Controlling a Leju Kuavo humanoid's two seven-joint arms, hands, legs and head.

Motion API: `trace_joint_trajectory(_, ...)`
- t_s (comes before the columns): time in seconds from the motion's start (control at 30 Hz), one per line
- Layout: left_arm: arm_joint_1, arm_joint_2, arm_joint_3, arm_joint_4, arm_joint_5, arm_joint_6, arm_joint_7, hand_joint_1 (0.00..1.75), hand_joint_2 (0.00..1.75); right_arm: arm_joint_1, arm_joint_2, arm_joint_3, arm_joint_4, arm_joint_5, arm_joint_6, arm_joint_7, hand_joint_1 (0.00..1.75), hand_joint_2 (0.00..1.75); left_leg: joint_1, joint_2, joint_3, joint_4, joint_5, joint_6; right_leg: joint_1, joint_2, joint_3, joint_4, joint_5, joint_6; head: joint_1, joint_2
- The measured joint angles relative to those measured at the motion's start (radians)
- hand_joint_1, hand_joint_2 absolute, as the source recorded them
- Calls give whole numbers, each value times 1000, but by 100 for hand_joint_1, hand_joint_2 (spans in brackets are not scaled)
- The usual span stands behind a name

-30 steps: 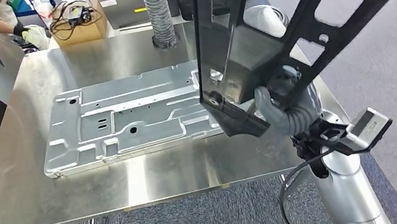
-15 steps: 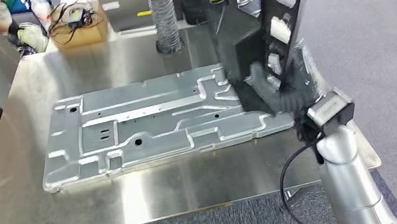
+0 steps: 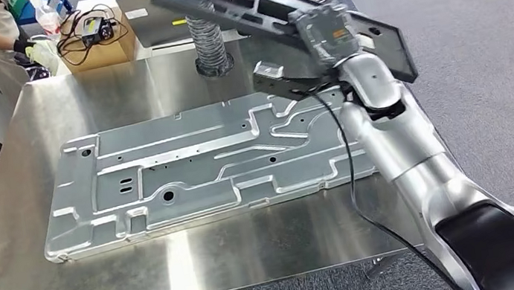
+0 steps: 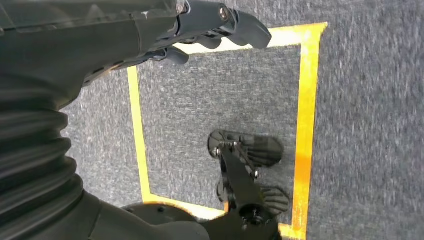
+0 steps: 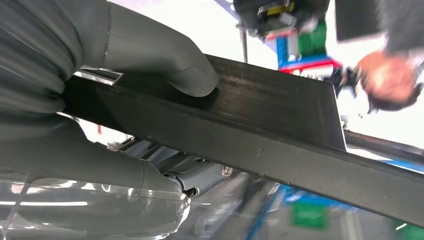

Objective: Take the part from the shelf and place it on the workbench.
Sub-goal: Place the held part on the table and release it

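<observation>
Part [image 5: 240, 125] under right hand [image 5: 165, 70] thumb.

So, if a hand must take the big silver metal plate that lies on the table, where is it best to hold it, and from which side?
Probably the long near edge of the silver plate, approached from the table's front side. The plate lies flat, so only its rim offers a hold, and that edge sits by bare tabletop. The far right corner looks poor: the right hand holds the black part above it.
</observation>
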Motion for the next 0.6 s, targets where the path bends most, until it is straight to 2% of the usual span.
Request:
trace_joint_trajectory(0.07, -2, 0, 0, 0, 0, 0, -1, 0, 175, -48, 58, 73, 134, 76, 16, -4, 175, 175, 1, 0, -74, 140, -56, -4, 3, 1, 6, 0, -6, -9, -1, 0)
trace_joint_trajectory(0.1, -2, 0, 0, 0, 1, 0, -2, 0, 175, -59, 83, 109, 186, 102, 22, -8, 175, 175, 1, 0, -108, 196, -69, -5, 6, 2, 11, 0, -10, -12, 0, 0)
trace_joint_trajectory(0.13, -2, 0, 0, 0, 2, 0, -4, 0, 175, -63, 109, 145, 237, 125, 25, -15, 175, 175, 1, 0, -129, 222, -64, -5, 8, 2, 16, 1, -14, -14, -1, 0)
trace_joint_trajectory(0.17, -1, 0, 0, 0, 2, 0, -5, 0, 175, -64, 131, 175, 277, 139, 25, -20, 175, 175, 1, 0, -130, 203, -37, -3, 11, 1, 22, 1, -19, -14, -1, 0)
trace_joint_trajectory(0.2, 0, 0, 0, 0, 4, -1, -6, 0, 175, -63, 152, 201, 310, 148, 24, -27, 175, 175, 1, 1, -112, 147, 7, -1, 13, 1, 28, 3, -25, -14, -1, 0)
trace_joint_trajectory(0.23, 1, 0, 1, 0, 5, -1, -7, 0, 175, -63, 173, 224, 338, 154, 23, -33, 175, 175, 0, 1, -84, 72, 51, 3, 14, 1, 35, 5, -32, -13, -1, 0)
trace_joint_trajectory(0.27, 1, 0, 1, 0, 6, -1, -8, 0, 175, -64, 190, 245, 361, 157, 19, -40, 175, 175, -2, 1, -55, 5, 82, 7, 17, 1, 40, 7, -39, -11, 0, 0)
trace_joint_trajectory(0.3, 1, 0, 1, 0, 7, -1, -9, 0, 175, -65, 204, 262, 379, 159, 15, -45, 175, 175, -4, 1, -34, -41, 98, 11, 19, 1, 42, 9, -43, -8, 0, 0)
trace_joint_trajectory(0.33, 1, 0, 2, 0, 8, -1, -9, 0, 175, -64, 216, 277, 395, 158, 9, -50, 175, 175, -6, 0, -23, -62, 99, 14, 21, 1, 42, 11, -46, -5, 0, 0)
trace_joint_trajectory(0.4, 2, -1, 2, 0, 8, -2, -8, 0, 175, -59, 238, 302, 422, 150, -6, -62, 175, 175, -5, 0, -19, -68, 93, 21, 22, 1, 40, 11, -50, 2, 0, 0)
trace_joint_trajectory(0.47, 3, -3, 2, 0, 5, -2, -9, 0, 175, -51, 253, 319, 439, 128, -23, -77, 175, 175, 1, 1, -15, -74, 92, 28, 22, 0, 31, 36, -70, 13, 2, 0)
trace_joint_trajectory(0.5, 3, -4, 2, 0, 2, -2, -10, 0, 175, -47, 257, 323, 443, 113, -30, -85, 175, 175, 3, 1, -13, -77, 92, 32, 20, -1, 12, 76, -93, 19, 3, 0)
trace_joint_trajectory(0.53, 2, -4, 2, 0, -1, -2, -14, 0, 175, -43, 259, 326, 447, 97, -36, -92, 175, 175, 3, 1, -11, -77, 91, 35, 17, -1, -18, 139, -122, 24, 5, 0)
trace_joint_trajectory(0.6, 2, -4, 2, 0, -7, -2, -23, 0, 175, -30, 260, 329, 454, 68, -42, -99, 175, 175, 3, 1, -8, -76, 88, 40, 10, -2, -94, 277, -168, 31, 6, 0)
